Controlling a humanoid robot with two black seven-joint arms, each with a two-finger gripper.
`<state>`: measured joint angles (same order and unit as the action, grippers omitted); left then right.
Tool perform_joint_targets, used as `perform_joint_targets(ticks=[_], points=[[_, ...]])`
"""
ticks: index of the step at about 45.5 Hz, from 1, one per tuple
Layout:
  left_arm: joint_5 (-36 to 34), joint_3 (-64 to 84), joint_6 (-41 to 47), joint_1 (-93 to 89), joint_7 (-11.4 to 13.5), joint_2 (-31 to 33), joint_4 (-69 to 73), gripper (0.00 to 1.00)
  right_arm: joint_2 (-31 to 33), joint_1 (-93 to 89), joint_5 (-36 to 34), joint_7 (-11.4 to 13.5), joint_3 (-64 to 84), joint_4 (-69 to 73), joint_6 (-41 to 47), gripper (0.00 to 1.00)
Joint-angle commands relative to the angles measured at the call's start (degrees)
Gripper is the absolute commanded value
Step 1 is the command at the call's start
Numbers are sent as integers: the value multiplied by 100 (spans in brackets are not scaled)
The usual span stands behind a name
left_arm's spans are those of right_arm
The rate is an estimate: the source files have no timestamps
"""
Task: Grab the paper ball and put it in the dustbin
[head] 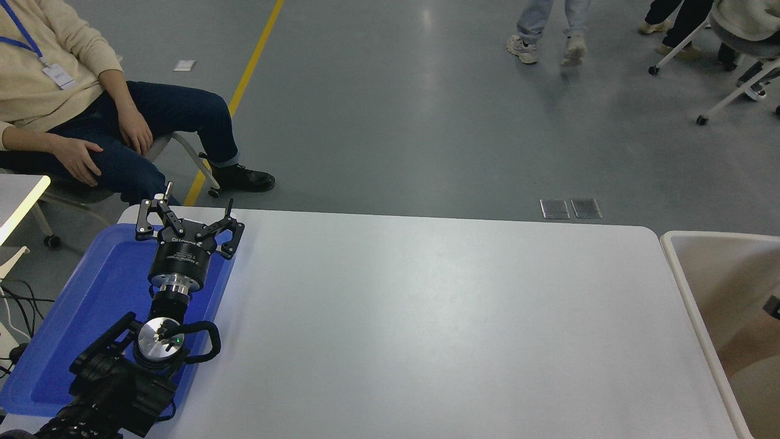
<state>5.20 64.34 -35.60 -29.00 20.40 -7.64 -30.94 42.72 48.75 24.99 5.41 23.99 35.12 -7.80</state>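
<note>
1. The left gripper rests parked over the blue tray at the worktop's near-left corner, its fingers spread wide with nothing between them.
2. Of the right gripper only a small dark sliver shows at the picture's right edge, inside the dustbin; whether it is open, closed, or holding anything, I cannot tell.
3. The paper ball is nowhere in view: not on the white worktop, not on the tray, and not in the visible part of the dustbin. It may lie deeper in the bin beyond the frame, or in the right gripper; the picture does not settle it.
4. The dustbin stands far to the right of the left gripper, just off the worktop's right end, with the dark sliver hanging over its beige interior.
5. Judging from the task alone, a crumpled paper ball should be very light and springy, giving under pressure rather than breaking, with a rough surface that is unlikely to slip.
6. A hold across its widest middle, with modest squeeze, would probably suit best; pinching a loose outer fold risks it unfurling or tearing free.
7. A seated person is beyond the left gripper, clear of the worktop.
</note>
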Motion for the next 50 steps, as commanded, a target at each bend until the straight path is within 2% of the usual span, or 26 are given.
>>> perform_joint_targets(ticks=[1,10,19,24,28,30,34,38,43,46,50], points=[[7,0,10,0,-1,-1,1,100,219,153,14,4,-1290,575,42,100],[-1,0,1,0,-1,-1,1,100,193,-76,5,-31,-2476,619,411,100],[7,0,1,0,-1,-1,1,100,-228,-839,5,-66,-5305,619,823,100],[-1,0,1,0,-1,-1,1,100,-597,-1034,-12,-110,-6370,601,1140,100],[-1,0,1,-9,-1,8,1,100,-975,-1104,-135,-426,-6819,548,1202,100],[-1,0,1,0,-1,-1,1,100,-1107,-1200,-389,-785,-6969,548,1237,100],[-1,0,1,-9,-1,-1,1,100,-1274,-1306,-951,-1340,-7075,566,1535,100],[-1,0,1,-9,-1,8,1,100,-1520,-1394,-1348,-1691,-7101,619,1747,100],[-1,0,1,-9,-1,-1,1,100,-1749,-1447,-1392,-2157,-7154,671,1721,100],[-1,0,1,-9,-1,8,1,100,-1898,-1500,-1383,-2334,-7163,689,1677,100],[-1,0,1,-9,-1,-1,1,100,-1969,-1648,-1348,-2386,-7189,1065,1545,100]])
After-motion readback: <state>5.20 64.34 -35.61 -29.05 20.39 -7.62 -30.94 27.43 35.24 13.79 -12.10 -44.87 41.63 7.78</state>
